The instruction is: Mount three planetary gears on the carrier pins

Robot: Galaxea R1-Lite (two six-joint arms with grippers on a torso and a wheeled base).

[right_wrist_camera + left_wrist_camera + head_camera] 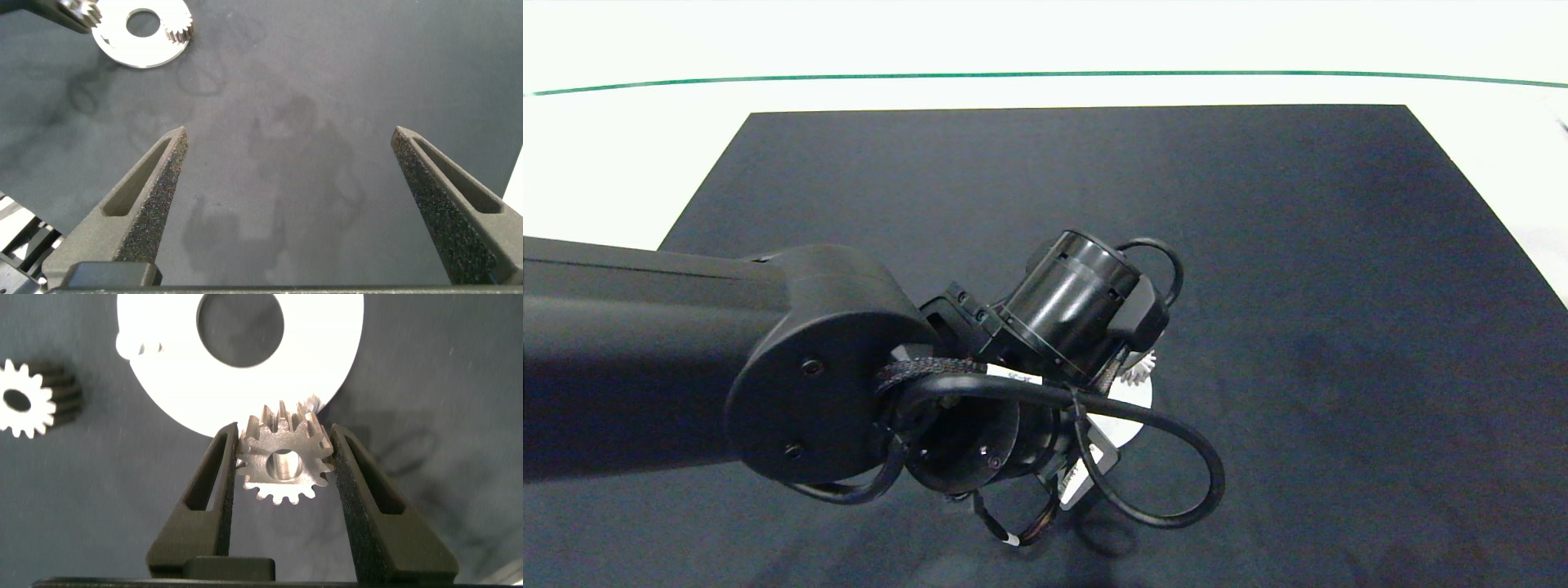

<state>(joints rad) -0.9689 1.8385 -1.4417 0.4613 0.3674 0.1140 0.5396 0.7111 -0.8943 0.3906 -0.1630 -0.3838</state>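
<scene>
Holding one planetary gear (282, 461) clamped in the left tool (282, 469), at the white disc's (245, 400) rim.
Bore must centre squarely over a carrier pin (129, 345) before lowering; a second gear (23, 398) lies beside the disc on the table (458, 392). Right tool (286, 143) apart, idle.

The setting is a robotics laboratory or test cell. A white bench (621, 163) carries a plain black mat (1258, 286) as the work surface. A thin green line (1045, 75) runs across the bench near its far edge. The only articles on the mat are small machined parts (a white disc (237, 384) and toothed gears (24, 398)); no household furnishings appear.
</scene>
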